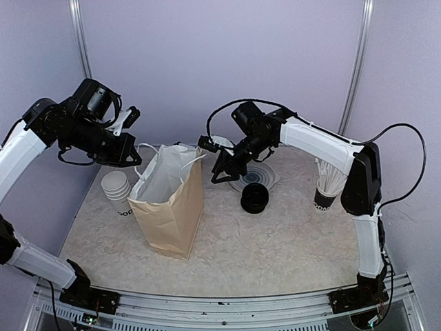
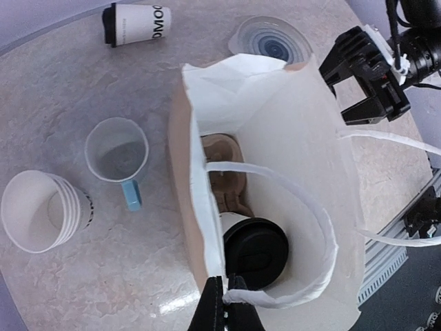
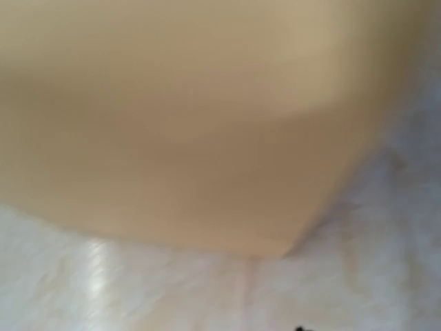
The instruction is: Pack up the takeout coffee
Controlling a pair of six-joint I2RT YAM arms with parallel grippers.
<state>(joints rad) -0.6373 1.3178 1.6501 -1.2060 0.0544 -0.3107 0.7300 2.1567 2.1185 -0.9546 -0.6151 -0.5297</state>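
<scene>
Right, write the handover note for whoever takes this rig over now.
Left gripper: shut on the white handle of the brown paper bag.
Right gripper: open and empty, just outside the bag's rim.
Takeout coffee: upright inside the bag with its black lid on, beside the cardboard carrier.
Done: the coffee is in the bag.
Left: probably only letting go of the handle and drawing both arms clear without tipping the bag.

"SODA" printed on cup stack (image 1: 117,192) and right-hand cup (image 1: 322,201)
</scene>
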